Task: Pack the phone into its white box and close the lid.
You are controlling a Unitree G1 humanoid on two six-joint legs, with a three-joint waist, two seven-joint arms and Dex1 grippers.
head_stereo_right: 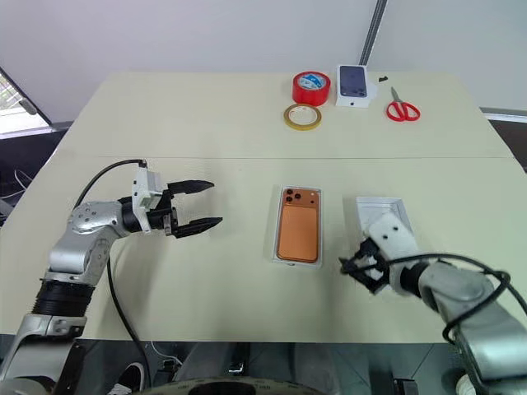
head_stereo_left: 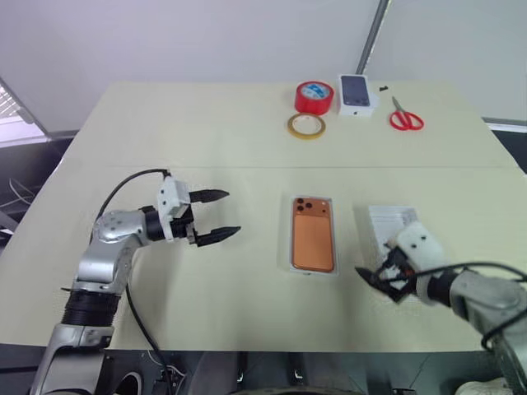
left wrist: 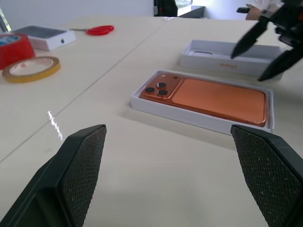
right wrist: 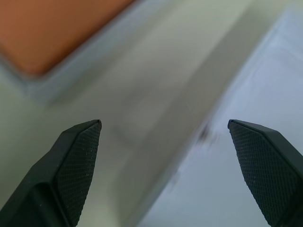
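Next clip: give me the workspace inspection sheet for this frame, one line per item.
Surface: pale table, a seam running across it.
Job's things: phone lies camera-side up inside the white box; the lid lies open side up beside it, not yet on.
Clutter: red tape roll, yellowish tape ring, small box with a phone picture, red scissors, all at the far edge.
Grippers: left gripper open, holding nothing; right gripper open, at the lid's near end.
Cables: black cable looping over the left arm.
Surroundings: white wall behind the table.
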